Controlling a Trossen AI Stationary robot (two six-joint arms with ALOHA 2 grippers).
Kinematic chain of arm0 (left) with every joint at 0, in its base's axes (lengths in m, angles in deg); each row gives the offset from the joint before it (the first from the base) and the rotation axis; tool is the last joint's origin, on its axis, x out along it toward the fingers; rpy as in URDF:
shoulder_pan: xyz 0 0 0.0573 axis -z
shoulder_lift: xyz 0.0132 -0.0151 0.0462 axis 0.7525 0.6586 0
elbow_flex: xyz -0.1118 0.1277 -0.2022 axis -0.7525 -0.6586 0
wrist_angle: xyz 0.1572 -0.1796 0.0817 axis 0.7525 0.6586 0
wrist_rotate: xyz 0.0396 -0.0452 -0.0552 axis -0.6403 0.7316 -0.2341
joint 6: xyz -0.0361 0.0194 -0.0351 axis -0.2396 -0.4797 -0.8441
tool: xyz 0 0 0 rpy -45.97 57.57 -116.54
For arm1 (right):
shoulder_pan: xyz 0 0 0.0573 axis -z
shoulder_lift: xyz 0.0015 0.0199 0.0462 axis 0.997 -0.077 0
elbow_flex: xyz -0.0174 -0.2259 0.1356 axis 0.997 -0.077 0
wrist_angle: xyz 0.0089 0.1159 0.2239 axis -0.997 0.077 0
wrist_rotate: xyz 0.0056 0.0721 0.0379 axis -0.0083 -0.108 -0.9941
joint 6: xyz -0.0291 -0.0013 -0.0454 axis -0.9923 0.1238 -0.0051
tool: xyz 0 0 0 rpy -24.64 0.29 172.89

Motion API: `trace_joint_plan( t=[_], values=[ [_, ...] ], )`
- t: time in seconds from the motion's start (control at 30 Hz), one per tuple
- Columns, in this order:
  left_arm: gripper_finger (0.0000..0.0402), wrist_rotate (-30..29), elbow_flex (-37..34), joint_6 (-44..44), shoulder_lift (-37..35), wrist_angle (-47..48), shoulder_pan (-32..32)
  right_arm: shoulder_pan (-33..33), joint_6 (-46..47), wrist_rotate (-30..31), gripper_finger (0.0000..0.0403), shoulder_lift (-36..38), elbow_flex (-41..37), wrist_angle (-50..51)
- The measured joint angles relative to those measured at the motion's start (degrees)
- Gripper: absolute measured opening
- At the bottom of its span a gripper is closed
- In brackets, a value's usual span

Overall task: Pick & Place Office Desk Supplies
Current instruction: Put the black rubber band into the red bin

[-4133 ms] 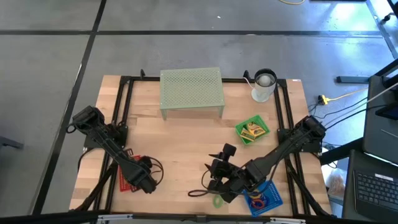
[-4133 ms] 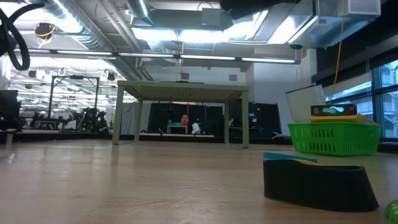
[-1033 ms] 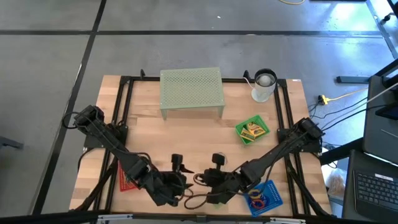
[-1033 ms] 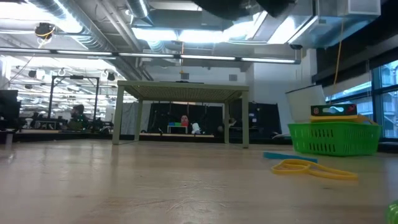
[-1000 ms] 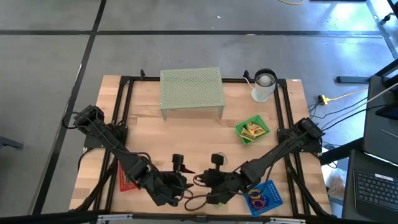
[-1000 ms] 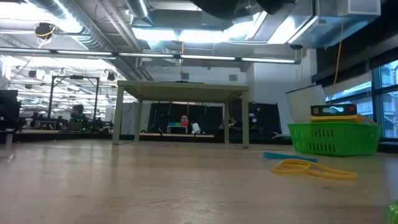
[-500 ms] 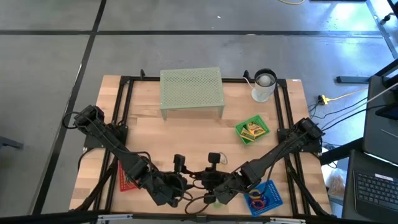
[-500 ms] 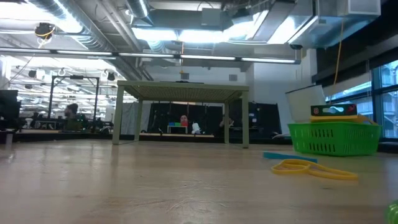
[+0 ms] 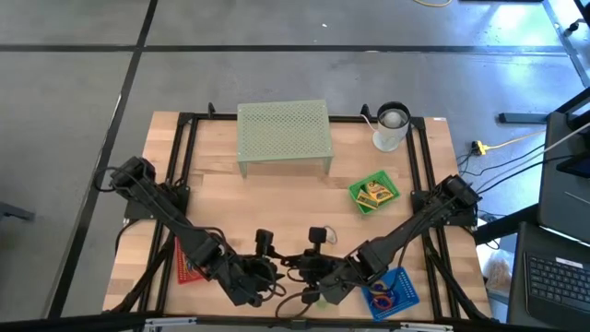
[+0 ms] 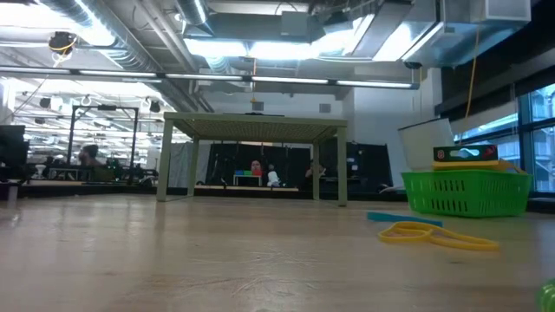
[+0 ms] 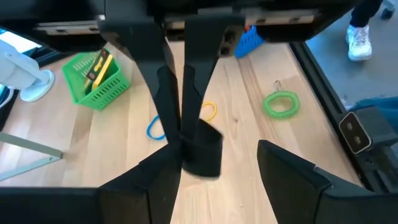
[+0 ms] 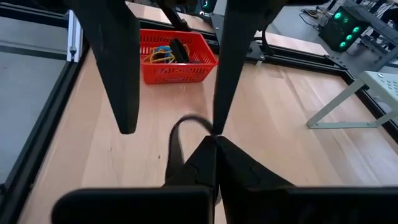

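Observation:
A black band [image 11: 204, 158] hangs in my right gripper [image 11: 186, 138], which is shut on it above the table's front middle [image 9: 295, 273]. My left gripper [image 11: 214, 150] is open, one finger on each side of the band and of the right fingers; whether it touches either, I cannot tell. In the right wrist view the left fingers [image 12: 124, 93] stand beside the band's thin loop [image 12: 176, 134]. Lying loose on the wood are a green coil ring [image 11: 281, 104], a yellow ring [image 11: 208, 111] and a blue ring [image 11: 154, 130]. My right gripper pinches the black band's wall [image 12: 198, 120] between its two shut fingers, at their free ends. The fingers reach in from the table's right side. The band is lifted clear of the table and sticks out past the fingertips.
A red tray [image 9: 187, 263] stands at the front left, a blue tray [image 9: 392, 293] at the front right, and a green tray [image 9: 373, 193] right of centre. The pale green mesh riser [image 9: 284, 134] and a white cup [image 9: 391, 126] stand at the back.
My right gripper has edged toward the table's left with the black band, closer in between my left gripper's open fingers. The band stays clear of the table.

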Motion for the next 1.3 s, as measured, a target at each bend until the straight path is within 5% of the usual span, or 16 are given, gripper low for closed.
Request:
trace_joint_plan(
  t=[0.3,0.77,1.07,1.3],
  values=[
    [0.0175,-1.9,0.0,0.0,0.3,0.2,-0.2,0.0,0.0,0.0,0.0006,0.0,0.0,-0.3],
    [0.0011,-2.7,0.0,0.0,0.3,0.9,-0.5,0.0,0.0,-0.4,0.0007,0.0,0.0,-0.2],
    [0.0006,-1.9,0.0,-2.6,0.3,0.9,-0.5,0.0,2.4,-3.7,0.0014,0.0,0.0,-0.4],
    [0.0006,-1.2,0.0,-3.7,0.3,0.9,-0.5,0.0,3.5,-3.9,0.0077,0.0,0.0,-0.3]
  ],
)
